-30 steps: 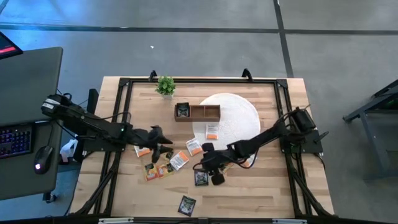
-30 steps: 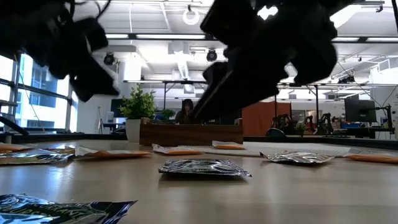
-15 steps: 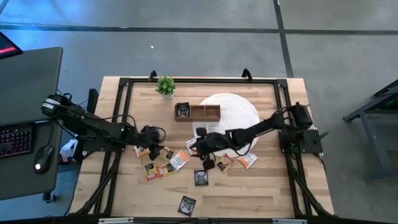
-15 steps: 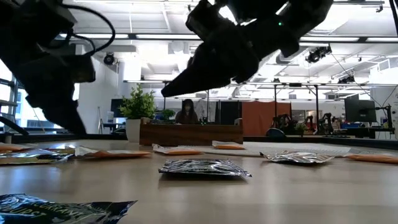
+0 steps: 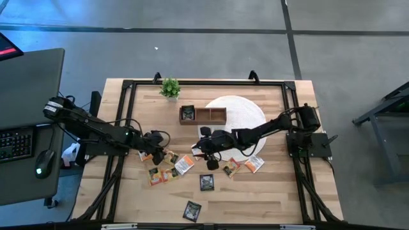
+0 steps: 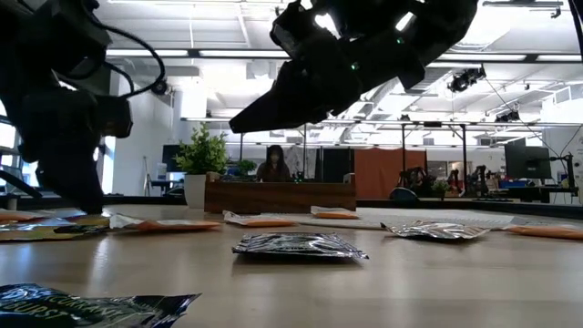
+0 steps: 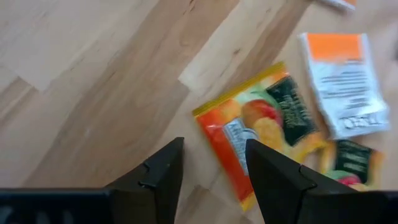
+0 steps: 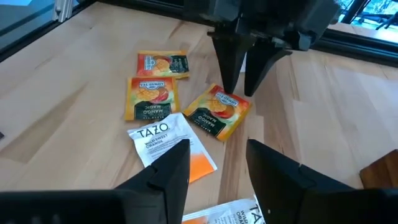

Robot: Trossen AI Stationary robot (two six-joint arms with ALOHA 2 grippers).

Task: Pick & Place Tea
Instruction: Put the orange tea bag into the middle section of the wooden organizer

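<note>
The right wrist view shows the left gripper (image 8: 244, 74) jaws parted over a tilted mango sachet (image 8: 219, 111), one of three by a white-orange one (image 8: 169, 144), all on the table (image 5: 268, 191), while the right gripper (image 5: 206, 152) hangs parted, holding nothing.

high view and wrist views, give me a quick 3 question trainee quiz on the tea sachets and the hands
1. True or false: the left hand hangs over a yellow-orange mango sachet.
2. Which hand is shut on a sachet? A left, B right, C neither.
3. Fill in: the wooden tray lies partly on the round white ____.

Key: 1 true. 2 C; the right hand is open too. 3 mat.
</note>
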